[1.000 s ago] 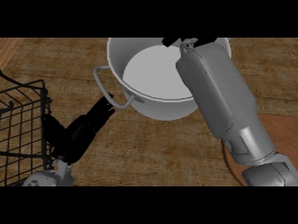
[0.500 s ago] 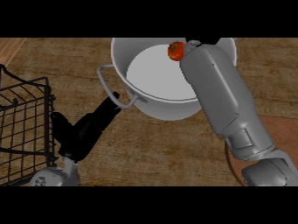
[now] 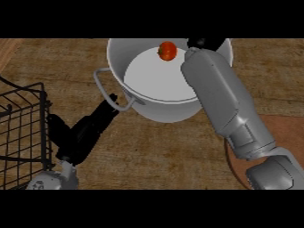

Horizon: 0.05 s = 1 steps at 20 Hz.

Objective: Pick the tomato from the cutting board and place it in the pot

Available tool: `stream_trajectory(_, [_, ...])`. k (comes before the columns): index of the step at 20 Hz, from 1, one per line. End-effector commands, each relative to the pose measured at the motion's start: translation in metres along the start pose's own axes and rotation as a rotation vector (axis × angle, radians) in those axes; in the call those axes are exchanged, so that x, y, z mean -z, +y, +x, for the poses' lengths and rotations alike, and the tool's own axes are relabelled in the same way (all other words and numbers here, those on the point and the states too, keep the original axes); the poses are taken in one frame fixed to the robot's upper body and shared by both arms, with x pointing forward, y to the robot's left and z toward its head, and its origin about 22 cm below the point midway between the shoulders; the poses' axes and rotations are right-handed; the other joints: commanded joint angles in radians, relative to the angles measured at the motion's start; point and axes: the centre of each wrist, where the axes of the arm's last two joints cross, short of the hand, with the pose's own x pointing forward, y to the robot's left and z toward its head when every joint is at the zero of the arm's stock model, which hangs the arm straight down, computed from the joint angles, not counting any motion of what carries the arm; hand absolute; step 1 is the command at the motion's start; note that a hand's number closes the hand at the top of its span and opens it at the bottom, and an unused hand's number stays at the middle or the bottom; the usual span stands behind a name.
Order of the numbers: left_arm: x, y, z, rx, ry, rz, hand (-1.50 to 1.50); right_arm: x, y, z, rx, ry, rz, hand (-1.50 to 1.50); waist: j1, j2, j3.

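Red against pale grey: in the head view you have the tomato (image 3: 167, 50) inside the mouth of the pot (image 3: 155, 111), toward the far rim at about 12 o'clock, with the pot's pale inner surface behind it. Whether it rests on the bottom or hangs above it cannot be read from this angle. The right forearm runs up from 5 o'clock across the pot's right side so that the right robot hand (image 3: 205, 42) sits at the far rim, just beside the tomato at its 3 o'clock. Only a dark sliver of that hand shows past the wrist, so you cannot tell how it is set or whether it touches the fruit.

Your left robot hand (image 3: 82, 133) lies low over the wooden table (image 3: 161, 156), fingers straight and relaxed, pointing toward 1 o'clock with the tips close to the pot's left handle (image 3: 103, 87); it holds nothing and looks parked clear of the working arm. A black wire basket (image 3: 13, 124) stands at 9 o'clock, apart from the pot. A reddish-brown surface, perhaps the cutting board (image 3: 285, 133), peeks out at 4 o'clock behind the right forearm.

I judge the placing all but done.
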Motion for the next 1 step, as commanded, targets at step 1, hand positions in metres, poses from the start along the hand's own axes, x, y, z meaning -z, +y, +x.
stream_trajectory(1, [-0.0123, 0.0015, -0.0193, -0.009, -0.007, 0.031, 0.0, -0.0018, 0.0043, 0.0058, 0.066, 0.036, -0.091, -1.5, -0.035, -0.013, -0.001])
